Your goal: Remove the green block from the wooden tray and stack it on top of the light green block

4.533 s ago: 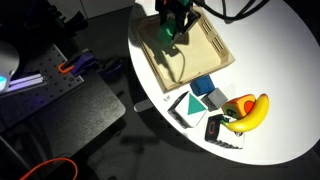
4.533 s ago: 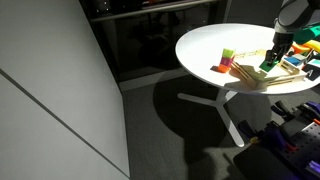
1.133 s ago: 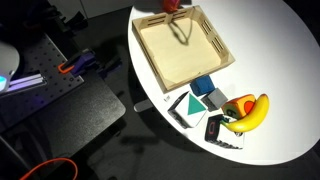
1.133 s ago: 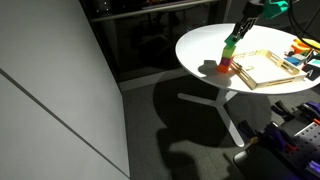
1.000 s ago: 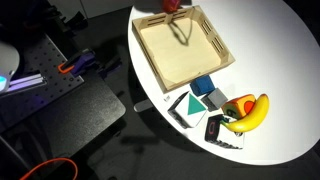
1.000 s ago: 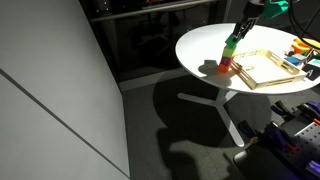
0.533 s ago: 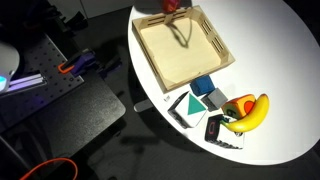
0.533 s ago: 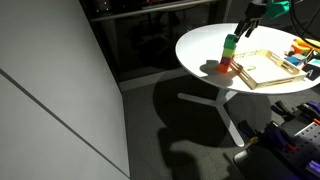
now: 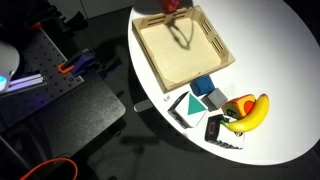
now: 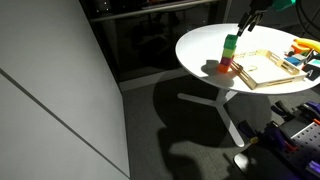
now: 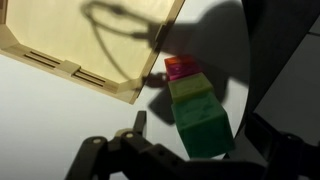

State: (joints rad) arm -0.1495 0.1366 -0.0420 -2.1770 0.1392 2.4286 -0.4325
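Observation:
The green block (image 11: 203,125) sits on top of the light green block (image 11: 190,88), which rests on a pink-red block (image 11: 180,67). The stack stands on the white table just outside one side of the wooden tray (image 11: 80,40). My gripper (image 11: 200,125) hangs over the stack, open, its fingers above the green block and clear of it. In an exterior view the stack's green block (image 10: 231,41) stands by the tray (image 10: 262,68), with the gripper (image 10: 250,20) above and to its right. The tray (image 9: 146,58) holds no block.
A blue cube (image 9: 203,86), a white block with a teal triangle on it, a grey cube (image 9: 214,98), a banana (image 9: 250,112) and a dark flat piece (image 9: 222,132) lie past the tray's near corner. The round table's edge (image 10: 190,62) runs close to the stack.
The gripper has opened, let go of the green block and risen away from it. The green block stays on the stack.

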